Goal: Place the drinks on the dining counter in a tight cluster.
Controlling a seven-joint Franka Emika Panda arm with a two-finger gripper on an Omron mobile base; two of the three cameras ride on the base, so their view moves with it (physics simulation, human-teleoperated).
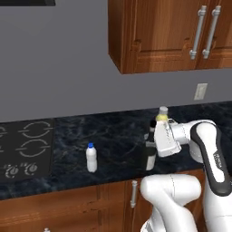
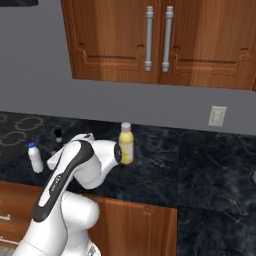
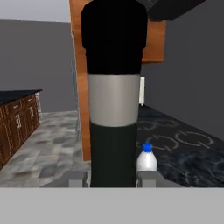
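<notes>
My gripper (image 3: pixel 113 178) is shut on the slim dark wine bottle (image 3: pixel 113 100), by its neck. That bottle (image 1: pixel 148 162) stands upright near the front edge of the narrow black counter (image 1: pixel 113 136); its dark top (image 2: pixel 58 133) peeks out behind my arm. The yellow juice bottle (image 1: pixel 162 115) (image 2: pixel 126 145) stands just behind my hand. Further left on the same counter is the small white blue-capped bottle (image 1: pixel 91 158) (image 2: pixel 35 158) (image 3: pixel 146 159). In the hand view, the dining counter (image 3: pixel 17 94), black over brown cabinets, lies across the floor.
A cooktop (image 1: pixel 25 149) is set into the counter's left end. Wooden wall cabinets (image 1: pixel 172 31) with silver handles hang above the counter, and an outlet (image 1: pixel 200 91) sits on the grey wall. Grey tiled floor (image 3: pixel 43 144) separates the two counters.
</notes>
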